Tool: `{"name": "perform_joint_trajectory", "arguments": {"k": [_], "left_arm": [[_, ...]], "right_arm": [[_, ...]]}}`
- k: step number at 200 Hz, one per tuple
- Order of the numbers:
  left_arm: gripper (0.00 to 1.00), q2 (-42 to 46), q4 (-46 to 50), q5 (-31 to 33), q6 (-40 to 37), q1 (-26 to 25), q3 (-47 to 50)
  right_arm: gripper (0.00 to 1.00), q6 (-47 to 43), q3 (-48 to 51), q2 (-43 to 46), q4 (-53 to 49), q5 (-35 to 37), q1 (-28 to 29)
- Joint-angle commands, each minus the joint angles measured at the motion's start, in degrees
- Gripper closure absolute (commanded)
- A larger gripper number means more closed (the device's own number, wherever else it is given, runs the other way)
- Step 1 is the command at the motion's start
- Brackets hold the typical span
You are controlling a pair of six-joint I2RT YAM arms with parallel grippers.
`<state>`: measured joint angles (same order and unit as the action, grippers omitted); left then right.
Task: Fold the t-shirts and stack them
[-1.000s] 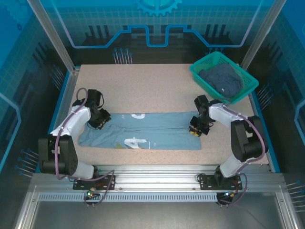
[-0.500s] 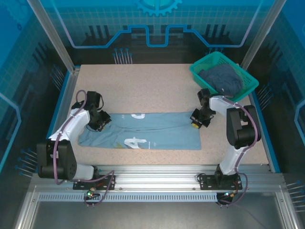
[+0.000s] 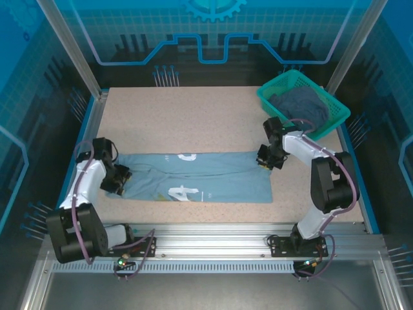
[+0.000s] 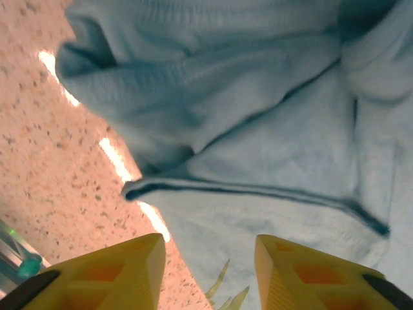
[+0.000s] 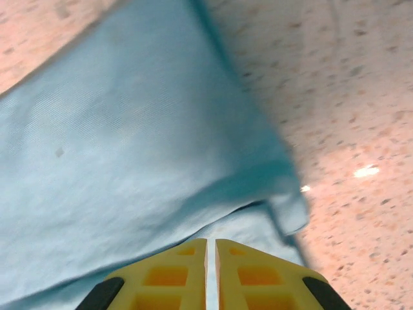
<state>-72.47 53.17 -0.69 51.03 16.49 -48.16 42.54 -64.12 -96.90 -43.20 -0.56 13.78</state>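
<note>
A: What is sitting around the pale tee?

B: A teal mesh basket is standing at the far right corner of the table, with the dark tee lying crumpled inside it. The basket is sitting just beyond the right arm's elbow, apart from the pale tee.

A: And the pale tee itself?

B: It is lying near the front edge as a long flat band, white lettering showing along its fold. The cloth is looking soft and finely knit; at the left end it is bunching into rolls with a stitched hem. The tabletop is showing as speckled pinkish-beige.

A: How are the arms reaching?

B: The left gripper is bending down at the band's left end, its yellow fingers standing apart over the hem. The right gripper is pointing down at the far right corner of the band, its fingers pressing together with only a slit between. Whether cloth is being pinched there, I cannot tell.
</note>
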Motion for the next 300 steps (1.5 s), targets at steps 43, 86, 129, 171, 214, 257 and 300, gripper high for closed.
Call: {"name": "perform_joint_trajectory", "arguments": {"k": [43,86,129,171,214,257,300], "left_arm": [[0.75,-12.71,-10.41,-4.47,-21.18,2.57,-3.98],[0.66,-15.90,-14.59,-3.97,-29.50,2.45,-3.47],[0.65,-19.09,-16.48,-4.27,-31.81,2.49,-2.51],[0.79,-18.90,-19.09,-7.07,-30.74,2.42,-1.57],[0.94,-15.54,-17.16,-7.05,-29.91,2.40,-1.55],[1.00,-11.87,-14.02,-6.61,-27.69,2.33,-1.50],[1.00,-5.86,-9.12,-6.95,-22.18,2.32,1.34]], "right_arm": [[0.82,-5.89,-3.19,-4.95,6.28,-12.20,3.00],[0.81,-6.62,-7.75,-9.75,4.44,-13.79,3.97],[0.80,-5.64,-8.48,-10.35,4.17,-13.68,4.32],[0.80,-5.41,-8.70,-10.59,3.92,-13.24,4.49],[0.80,-5.46,-8.66,-10.74,3.56,-12.74,4.49],[0.80,-5.69,-9.42,-11.15,3.00,-12.32,4.59],[0.81,-5.88,-10.64,-12.17,2.10,-11.26,4.63]]}}
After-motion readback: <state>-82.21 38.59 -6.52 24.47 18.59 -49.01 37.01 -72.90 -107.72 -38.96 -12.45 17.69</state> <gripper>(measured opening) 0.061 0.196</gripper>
